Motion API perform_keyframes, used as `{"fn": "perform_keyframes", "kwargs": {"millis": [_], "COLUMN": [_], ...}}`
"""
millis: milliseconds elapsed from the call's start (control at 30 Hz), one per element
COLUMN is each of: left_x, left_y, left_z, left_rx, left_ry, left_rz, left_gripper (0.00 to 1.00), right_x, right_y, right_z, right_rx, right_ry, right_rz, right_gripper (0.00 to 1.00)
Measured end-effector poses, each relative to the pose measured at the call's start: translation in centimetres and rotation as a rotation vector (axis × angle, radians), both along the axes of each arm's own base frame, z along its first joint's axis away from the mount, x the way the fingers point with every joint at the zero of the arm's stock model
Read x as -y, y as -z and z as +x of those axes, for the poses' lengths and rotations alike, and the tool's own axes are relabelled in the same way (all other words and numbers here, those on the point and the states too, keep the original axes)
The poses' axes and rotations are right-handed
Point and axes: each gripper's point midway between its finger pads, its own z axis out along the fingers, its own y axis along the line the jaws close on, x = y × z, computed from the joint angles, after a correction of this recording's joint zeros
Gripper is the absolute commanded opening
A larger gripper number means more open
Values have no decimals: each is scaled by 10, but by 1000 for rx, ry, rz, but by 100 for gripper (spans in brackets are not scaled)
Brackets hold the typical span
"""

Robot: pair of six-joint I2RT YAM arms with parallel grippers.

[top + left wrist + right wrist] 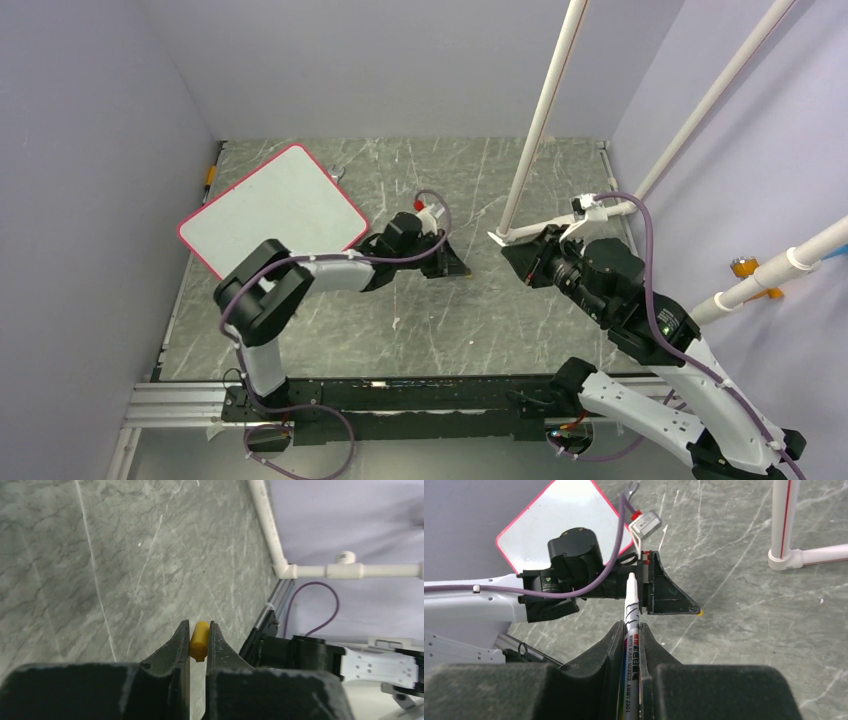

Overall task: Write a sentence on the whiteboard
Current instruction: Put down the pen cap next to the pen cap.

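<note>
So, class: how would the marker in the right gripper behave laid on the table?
The marker looks stiff: it stands straight out of the right gripper. Its round, slim barrel would probably roll on the flat table. Its bare tip may smear; the left gripper holds the cap.

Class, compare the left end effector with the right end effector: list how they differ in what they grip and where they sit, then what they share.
The left end effector pinches a short orange cap; the right end effector grips a long white marker. The left one sits nearer the whiteboard; the right one nearer the white pipe. Both are shut on something and face each other.
</note>
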Motion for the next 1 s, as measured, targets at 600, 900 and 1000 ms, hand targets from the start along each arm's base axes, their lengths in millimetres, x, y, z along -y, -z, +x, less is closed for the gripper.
{"fn": "perform_keyframes", "kwargs": {"millis": [600,900,1000], "left_x": [42,25,26], "left_y": [61,85,84], "left_z": [15,15,16], "left_rx": [169,184,189], "left_ry": [-22,-43,-47], "left_rz": [479,617,614], "left_gripper": [8,43,52], "right_x": [14,16,17], "right_y": [18,23,25], "right_z": [-7,-8,-8], "right_rx": [-40,-47,-49], "right_ry": [11,6,7], "right_rz": [-93,-124,-130], "right_gripper": [0,0,0]}}
